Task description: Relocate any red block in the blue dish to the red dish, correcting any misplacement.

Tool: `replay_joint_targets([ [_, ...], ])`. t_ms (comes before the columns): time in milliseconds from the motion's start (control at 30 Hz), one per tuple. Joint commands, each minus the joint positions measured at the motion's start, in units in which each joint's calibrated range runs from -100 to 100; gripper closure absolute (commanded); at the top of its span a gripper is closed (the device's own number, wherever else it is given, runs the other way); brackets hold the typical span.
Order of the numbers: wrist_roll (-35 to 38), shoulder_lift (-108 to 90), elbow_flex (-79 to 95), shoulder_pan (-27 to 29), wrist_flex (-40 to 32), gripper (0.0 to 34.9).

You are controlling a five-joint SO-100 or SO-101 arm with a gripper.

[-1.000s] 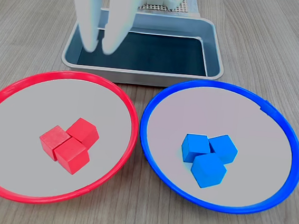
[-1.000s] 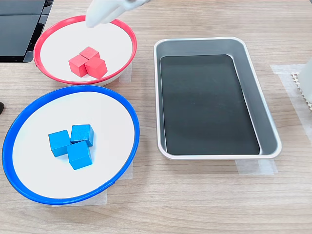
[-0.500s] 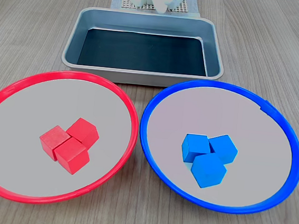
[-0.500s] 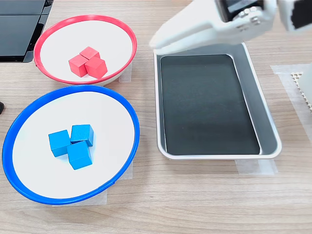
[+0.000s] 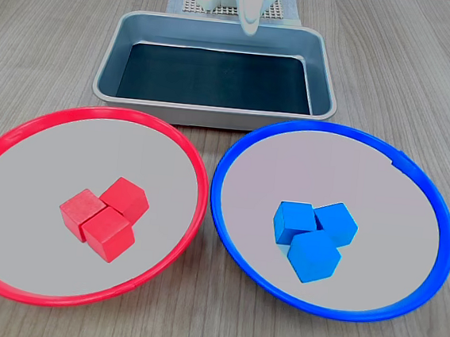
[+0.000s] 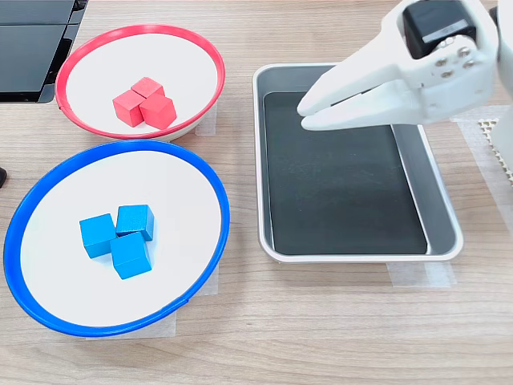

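Note:
Three red blocks (image 5: 109,235) (image 6: 159,111) lie bunched together in the red dish (image 5: 51,152) (image 6: 104,64), which is on the first exterior view's left. The blue dish (image 5: 329,166) (image 6: 160,192) holds three blue cubes (image 5: 313,257) (image 6: 131,254) and no red one. My white gripper (image 5: 249,26) (image 6: 304,115) hangs over the far part of the metal tray (image 5: 107,69) (image 6: 345,168), away from both dishes. Its jaws are drawn together with nothing between them.
The rectangular metal tray has a dark floor and nothing in it, with tape at its corners. Black panels (image 6: 32,40) lie beyond the red dish at the second exterior view's top left. The arm's base (image 6: 503,132) stands at the second exterior view's right edge.
The gripper has pulled back from above the red dish's far rim to over the metal tray, and its fingers have come together. No cube has moved.

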Motion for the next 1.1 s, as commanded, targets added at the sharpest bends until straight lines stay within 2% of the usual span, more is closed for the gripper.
replay_joint_targets([
  [0, -1.7, -3.1, 0.0, -0.7, 6.9, 33.6],
  [133, -2.5, -4.0, 0.0, -0.8, 10.9, 33.2],
  [433, -3.4, -4.0, 0.0, -0.4, 15.0, 34.2],
  [1067, -3.9, -4.0, 0.0, 0.1, 15.1, 34.6],
])
